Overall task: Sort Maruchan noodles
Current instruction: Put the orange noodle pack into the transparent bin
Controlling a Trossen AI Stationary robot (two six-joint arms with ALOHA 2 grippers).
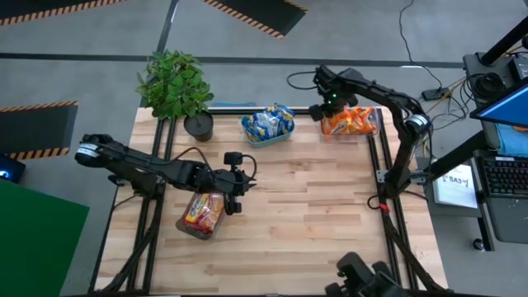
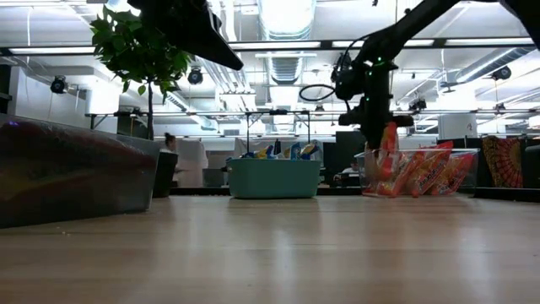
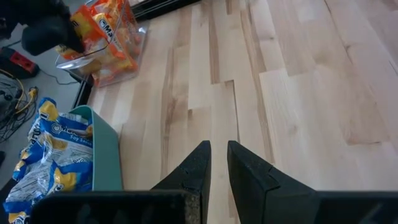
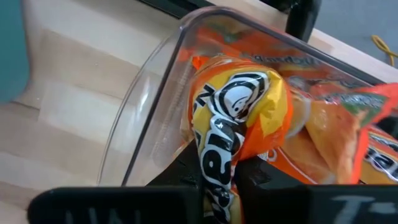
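Wooden planks of the tabletop (image 1: pixel 313 206) lie bare across the near and middle stretch, and no loose packet is seen on them, so the sorting is judged to be almost finished. Nearest, a clear bin (image 1: pixel 203 216) of red-pink and orange packets (image 1: pixel 205 210) is found toward the left front, with the left gripper (image 3: pixel 217 163) held just beside it, its fingers pressed nearly together on nothing. Farther back, at the rear edge, a teal tray (image 1: pixel 267 137) is filled with the blue-and-white packets (image 1: pixel 268 122), crumpled and shiny, with a potted plant (image 1: pixel 175 87) standing to its left. At the far right corner a second clear bin (image 4: pixel 149 106) is stocked with orange-yellow packets (image 1: pixel 351 122), stood on edge and leaning against one another. Over that bin the right gripper (image 4: pixel 217 180) is positioned, and one orange-yellow packet (image 4: pixel 239 118) is pinched between its fingers, held upright with its lower part inside the bin's wall. This packet is creased and puckered where it is gripped, its glossy film showing a black-and-white logo. What is left is judged to be only the release of this last packet; whether the grip is already being loosened cannot be told. In the low view the room behind is seen, with a person far off.
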